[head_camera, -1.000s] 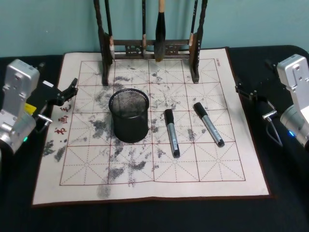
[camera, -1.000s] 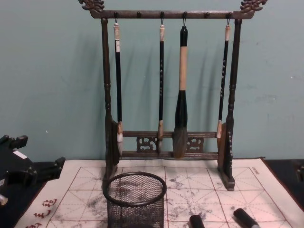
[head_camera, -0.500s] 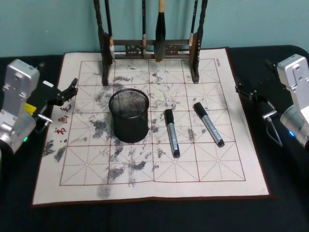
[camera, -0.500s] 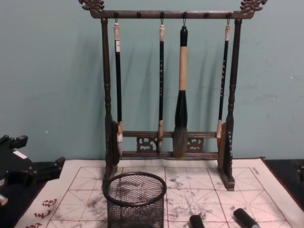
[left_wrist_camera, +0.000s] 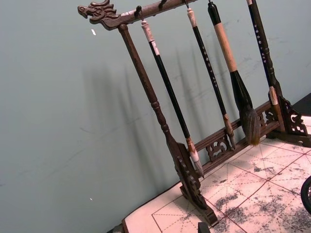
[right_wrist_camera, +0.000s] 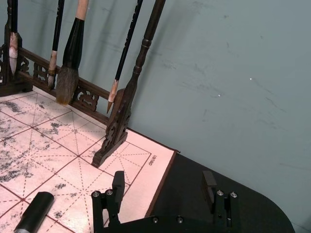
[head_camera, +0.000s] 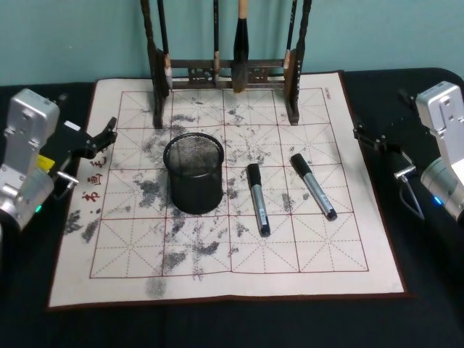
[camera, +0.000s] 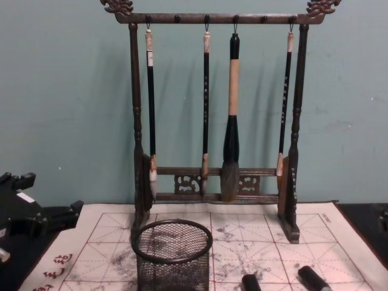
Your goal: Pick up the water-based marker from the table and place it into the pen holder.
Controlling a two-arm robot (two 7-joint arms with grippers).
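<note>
Two black-and-grey water-based markers lie on the gridded mat right of the pen holder: one (head_camera: pixel 257 199) close to it, the other (head_camera: pixel 313 185) farther right. Their caps (camera: pixel 250 282) (camera: pixel 312 279) show in the chest view. The pen holder (head_camera: pixel 193 174) (camera: pixel 173 254), a black mesh cup, stands upright and looks empty from above. My left gripper (head_camera: pixel 107 135) hangs open at the mat's left edge, well clear of the cup. My right gripper (head_camera: pixel 365 138) (right_wrist_camera: pixel 164 182) is open off the mat's right edge, with nothing between its fingers (right_wrist_camera: pixel 118 182). One marker's cap (right_wrist_camera: pixel 34 218) lies to the left of it.
A tall dark wooden brush rack (head_camera: pixel 225 69) (camera: pixel 212 103) with several hanging brushes stands at the mat's back edge. The ink-stained white mat (head_camera: pixel 145 268) lies on a black table. A teal wall is behind.
</note>
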